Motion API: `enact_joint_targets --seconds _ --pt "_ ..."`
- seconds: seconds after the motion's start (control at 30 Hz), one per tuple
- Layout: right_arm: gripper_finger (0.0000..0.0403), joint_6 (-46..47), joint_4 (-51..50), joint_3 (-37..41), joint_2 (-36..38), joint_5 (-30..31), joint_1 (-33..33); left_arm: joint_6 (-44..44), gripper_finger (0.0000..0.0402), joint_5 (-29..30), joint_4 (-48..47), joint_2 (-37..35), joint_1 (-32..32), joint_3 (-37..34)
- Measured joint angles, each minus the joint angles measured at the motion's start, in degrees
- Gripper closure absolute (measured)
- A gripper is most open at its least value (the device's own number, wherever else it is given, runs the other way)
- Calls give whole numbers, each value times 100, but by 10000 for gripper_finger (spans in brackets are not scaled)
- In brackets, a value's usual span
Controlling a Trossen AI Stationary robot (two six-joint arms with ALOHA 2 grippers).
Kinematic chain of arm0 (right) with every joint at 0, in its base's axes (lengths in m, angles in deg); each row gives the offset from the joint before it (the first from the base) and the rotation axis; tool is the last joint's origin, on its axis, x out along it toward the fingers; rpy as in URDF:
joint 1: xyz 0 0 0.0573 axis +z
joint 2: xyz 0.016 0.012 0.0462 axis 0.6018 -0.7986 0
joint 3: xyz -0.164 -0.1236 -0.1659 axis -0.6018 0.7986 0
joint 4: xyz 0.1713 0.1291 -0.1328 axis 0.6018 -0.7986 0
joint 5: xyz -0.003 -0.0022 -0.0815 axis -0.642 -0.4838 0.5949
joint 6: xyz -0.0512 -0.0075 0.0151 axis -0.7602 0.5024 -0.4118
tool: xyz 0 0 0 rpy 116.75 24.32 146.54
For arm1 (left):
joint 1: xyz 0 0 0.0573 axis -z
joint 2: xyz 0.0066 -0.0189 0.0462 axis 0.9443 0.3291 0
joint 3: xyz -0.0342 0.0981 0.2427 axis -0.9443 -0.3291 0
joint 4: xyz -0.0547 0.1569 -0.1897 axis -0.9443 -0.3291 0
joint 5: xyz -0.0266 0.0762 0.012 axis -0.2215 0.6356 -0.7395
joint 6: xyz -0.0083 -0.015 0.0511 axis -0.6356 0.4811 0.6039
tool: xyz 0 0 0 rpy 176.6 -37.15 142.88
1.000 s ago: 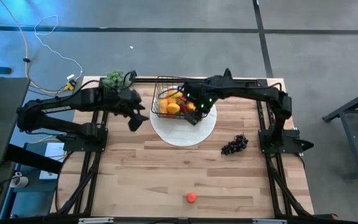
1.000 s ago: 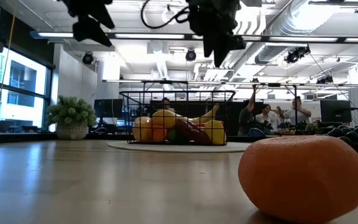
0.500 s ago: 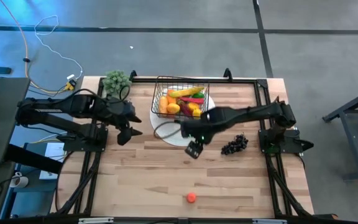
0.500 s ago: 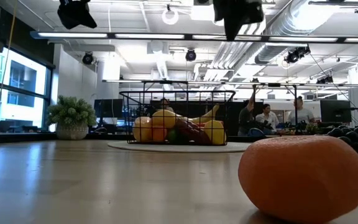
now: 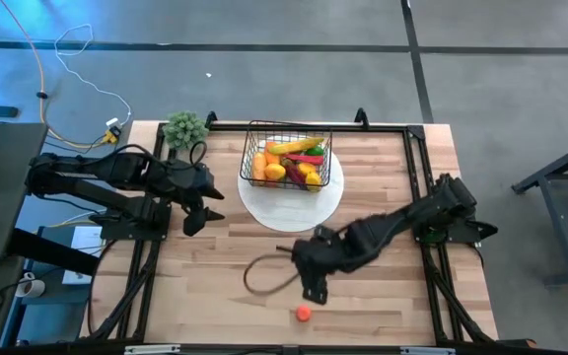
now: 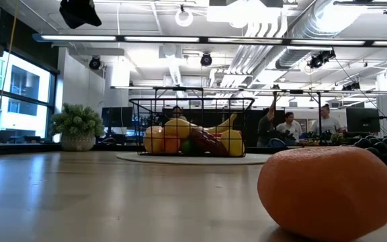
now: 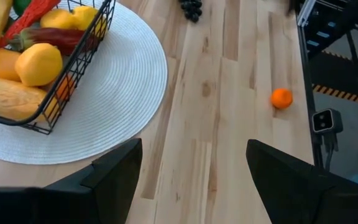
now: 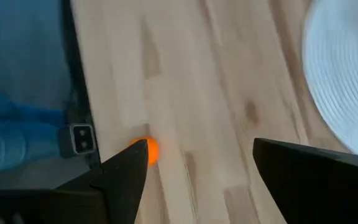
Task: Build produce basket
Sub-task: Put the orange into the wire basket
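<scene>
Overall, we see a wooden table carrying all items, with both arms reaching over it. Near the far centre of the table lies a round white plate, and the basket stands on the plate's far part. The basket holds the produce: a yellow banana, lemons, a red chilli and orange pieces, all inside the wire walls.

We locate the left gripper over the table just to the left of the plate, well clear of the basket. Its fingers stand spread apart with nothing between them.

We locate the right gripper over the near centre of the table, above and close to a small orange fruit that rests on the wood near the front edge. Its fingers are also parted and empty; the orange fruit shows beside one finger in the right wrist view.

Dark grapes lie on the wood beyond the plate in the left wrist view. A small potted plant stands at the far left corner.
</scene>
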Motion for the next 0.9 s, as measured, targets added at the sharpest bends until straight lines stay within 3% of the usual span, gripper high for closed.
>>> enact_joint_targets --seconds 0.43,0.9 --pt "132 -309 857 2 -922 -84 706 -92 122 100 -5 3 56 0" --pt "132 -562 1324 2 -1763 -497 801 -88 122 100 -18 2 56 0"
